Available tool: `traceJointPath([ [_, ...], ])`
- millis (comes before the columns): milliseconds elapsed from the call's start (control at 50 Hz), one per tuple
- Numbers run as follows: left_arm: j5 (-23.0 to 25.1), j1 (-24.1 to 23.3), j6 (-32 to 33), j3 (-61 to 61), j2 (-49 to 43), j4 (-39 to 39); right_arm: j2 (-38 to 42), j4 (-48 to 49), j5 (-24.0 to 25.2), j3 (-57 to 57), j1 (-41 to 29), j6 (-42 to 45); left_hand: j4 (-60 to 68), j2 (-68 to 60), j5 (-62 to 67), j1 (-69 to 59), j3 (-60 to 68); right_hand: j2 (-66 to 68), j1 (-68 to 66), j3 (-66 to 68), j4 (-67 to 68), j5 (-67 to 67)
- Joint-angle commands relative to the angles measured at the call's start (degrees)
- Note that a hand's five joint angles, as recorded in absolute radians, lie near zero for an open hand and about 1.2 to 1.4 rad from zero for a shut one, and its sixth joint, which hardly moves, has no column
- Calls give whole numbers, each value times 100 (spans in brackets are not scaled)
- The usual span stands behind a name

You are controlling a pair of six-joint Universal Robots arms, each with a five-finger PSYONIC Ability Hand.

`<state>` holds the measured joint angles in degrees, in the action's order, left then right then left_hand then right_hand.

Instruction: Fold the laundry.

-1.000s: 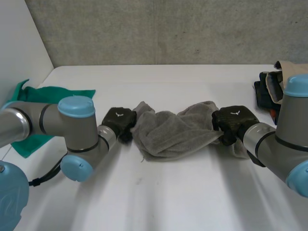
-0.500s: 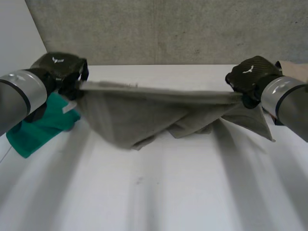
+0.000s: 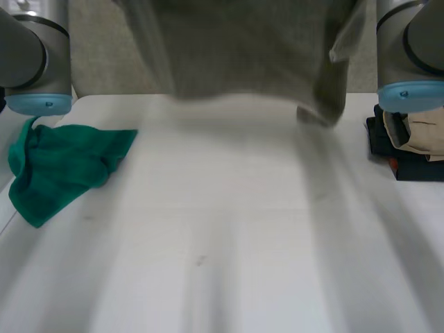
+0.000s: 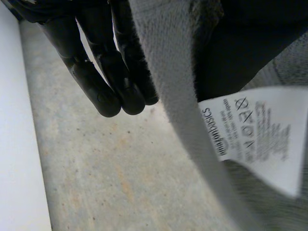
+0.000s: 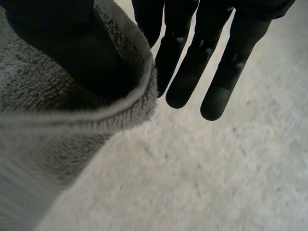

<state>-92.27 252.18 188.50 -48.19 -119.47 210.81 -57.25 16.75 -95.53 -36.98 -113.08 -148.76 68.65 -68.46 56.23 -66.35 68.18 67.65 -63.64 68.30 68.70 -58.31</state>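
The grey towel (image 3: 243, 55) is hanging in the air above the white table (image 3: 229, 229), and both hands are carrying it by its upper edge. The left hand (image 4: 115, 72) is pinching the hem: its fingers are straight and close together, and the hem is passing just beside them, with the white care label (image 4: 255, 139) next to the grip. The right hand (image 5: 190, 67) is holding the other end. Its fingers are straight and a little apart, and the towel edge is wrapping around its thumb.

I think the step is spreading the towel before laying it flat. On the right hand's side the cloth is hanging lower and bunched, so the hands should be moving apart until the upper edge is tight and level. When lowering, the bottom edge should touch the table first. The landing place should be between the green cloth (image 3: 62, 166), below the left hand, and the pile of clothes (image 3: 409, 146), below the right hand, touching neither.
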Motion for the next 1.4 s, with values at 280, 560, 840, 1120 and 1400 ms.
traceJointPath([
  [280,728,665,-67,-4048,100,21,-112,-1702,1413,-3051,199,49,1135,-1154,1377,-1365,1182,1235,-1636,1170,1130,-1169],
  [560,693,955,-23,-4638,90,127,987,-1605,536,-2999,462,-617,1135,-1154,1377,-1365,1182,-2026,1626,-2091,-2131,2092],
  [840,666,1070,-24,-4744,380,-136,1093,-2695,315,-2718,858,-1937,1135,-1154,1377,-1365,1182,-3006,2606,-3071,-3111,3073],
  [1120,710,1184,-32,-5130,845,-935,883,-3274,420,-2612,1104,-2466,1135,-1154,1377,-1365,1182,1235,-1636,1170,1130,-1169],
  [1400,1606,1817,2199,-6097,3008,-5056,-1340,-5912,1168,-4510,2105,4221,1135,-1154,1377,-1365,1182,1235,-1636,1170,1130,-1169],
])
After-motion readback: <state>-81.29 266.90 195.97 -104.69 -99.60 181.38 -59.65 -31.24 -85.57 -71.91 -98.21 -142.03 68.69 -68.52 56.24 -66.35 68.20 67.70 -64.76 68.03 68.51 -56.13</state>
